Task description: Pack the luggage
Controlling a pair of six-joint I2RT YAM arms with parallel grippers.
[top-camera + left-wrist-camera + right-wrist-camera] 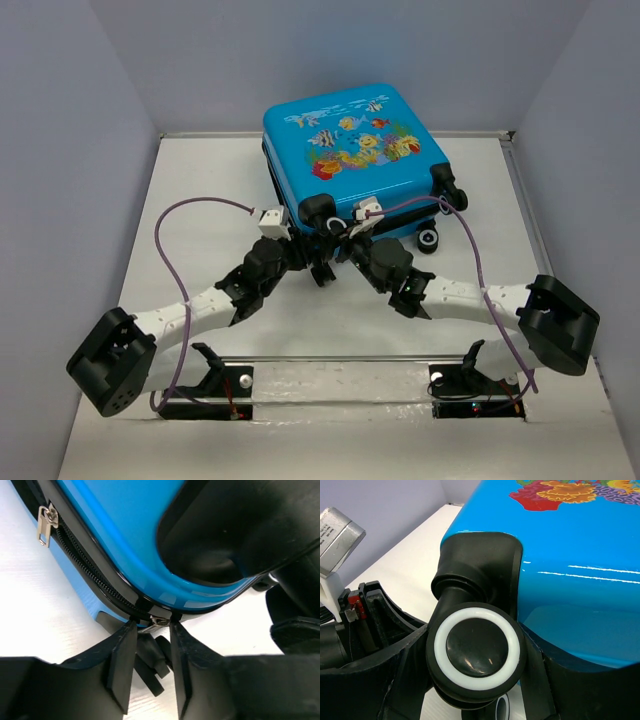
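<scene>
The luggage (350, 150) is a bright blue hard-shell suitcase. It lies flat and closed at the back middle of the table, fish print up. Both grippers are at its near corner. In the left wrist view my left gripper (153, 624) is partly open, its fingertips touching the black zip seam on either side of a metal zip slider (160, 621). It also shows in the top view (312, 258). My right gripper (476, 680) is closed around a black-and-white wheel (475, 647) at the suitcase's corner (580, 555). It also shows in the top view (335, 228).
A second zip pull (45, 526) hangs farther along the seam. Two more wheels (428, 240) stick out at the suitcase's right end. The left arm's grey camera block (335, 535) sits close beside the right gripper. Grey walls enclose the white table (200, 200) on three sides.
</scene>
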